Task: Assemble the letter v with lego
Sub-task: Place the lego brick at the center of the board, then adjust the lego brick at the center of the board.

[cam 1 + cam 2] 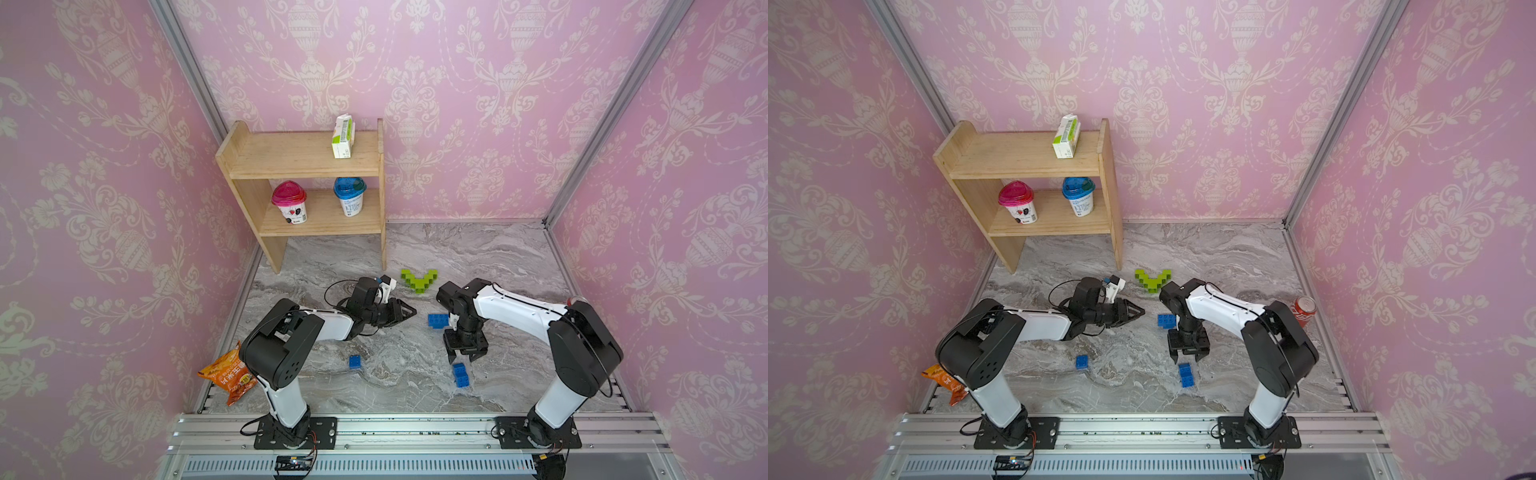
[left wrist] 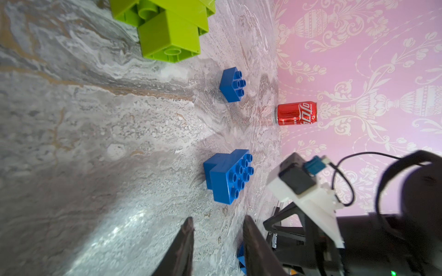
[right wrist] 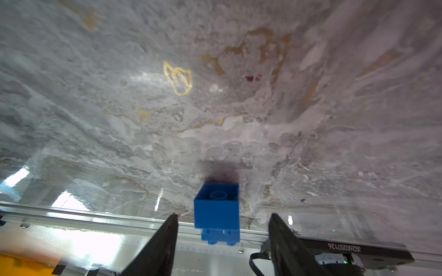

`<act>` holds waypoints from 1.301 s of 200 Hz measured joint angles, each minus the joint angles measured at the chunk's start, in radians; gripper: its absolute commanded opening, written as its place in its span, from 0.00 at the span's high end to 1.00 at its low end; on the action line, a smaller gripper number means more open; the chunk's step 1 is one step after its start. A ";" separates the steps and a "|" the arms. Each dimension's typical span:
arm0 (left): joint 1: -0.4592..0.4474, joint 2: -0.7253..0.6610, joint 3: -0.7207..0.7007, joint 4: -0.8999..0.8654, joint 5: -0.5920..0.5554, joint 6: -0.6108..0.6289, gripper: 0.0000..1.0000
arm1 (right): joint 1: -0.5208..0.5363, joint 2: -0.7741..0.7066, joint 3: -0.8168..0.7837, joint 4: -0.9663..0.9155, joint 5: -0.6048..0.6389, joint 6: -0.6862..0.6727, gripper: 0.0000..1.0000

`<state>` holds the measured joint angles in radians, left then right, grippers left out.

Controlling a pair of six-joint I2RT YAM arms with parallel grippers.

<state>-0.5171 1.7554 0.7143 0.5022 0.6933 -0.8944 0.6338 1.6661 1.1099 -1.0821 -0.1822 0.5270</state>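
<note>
Lego in lime green [image 1: 419, 280] lies joined as a stepped V, flat on the marble bench [image 1: 498, 257] near the foot of the wooden shelf [image 1: 291, 166]. Loose blue pieces lie nearer the front: a longer blue brick [image 1: 436, 320] tucked beside the right wrist, a small blue brick [image 1: 355, 361] out toward the left arm, and a blue brick [image 3: 216, 210] right at the right gripper [image 1: 463, 359]. Its fingers [image 3: 165, 239] point down and stand fairly wide, with the brick between them and a gap on either side, touching neither. Whether the brick is fully down on the bench I cannot tell. The left gripper [image 2: 218, 218] lies low and level, aimed across at the right arm, its fingers part open with nothing in them. Open marble runs behind the V to the back wall and forward to the front rail [image 1: 415, 424]. A red soda can [image 1: 1304, 311] stands by the right wall, and a snack bag [image 1: 228, 376] lies at the front left edge.
</note>
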 measured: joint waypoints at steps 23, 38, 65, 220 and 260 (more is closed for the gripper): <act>0.002 -0.001 0.000 -0.040 -0.004 0.020 0.64 | 0.044 -0.139 -0.029 -0.003 0.061 0.033 0.57; 0.004 -0.002 0.000 -0.061 -0.011 0.030 0.64 | 0.075 -0.187 -0.046 -0.013 0.084 0.064 0.69; 0.004 -0.002 0.000 -0.084 -0.022 0.041 0.64 | 0.116 -0.189 -0.079 -0.012 0.103 0.106 0.88; 0.006 -0.024 0.020 -0.127 -0.031 0.060 0.63 | 0.121 -0.059 -0.086 0.051 0.082 0.121 0.96; 0.006 -0.024 0.020 -0.127 -0.031 0.060 0.63 | 0.107 -0.012 -0.074 0.068 0.083 0.117 0.96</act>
<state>-0.5114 1.7309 0.7341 0.3756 0.6628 -0.8349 0.7406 1.6543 1.0359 -1.0145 -0.0994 0.6437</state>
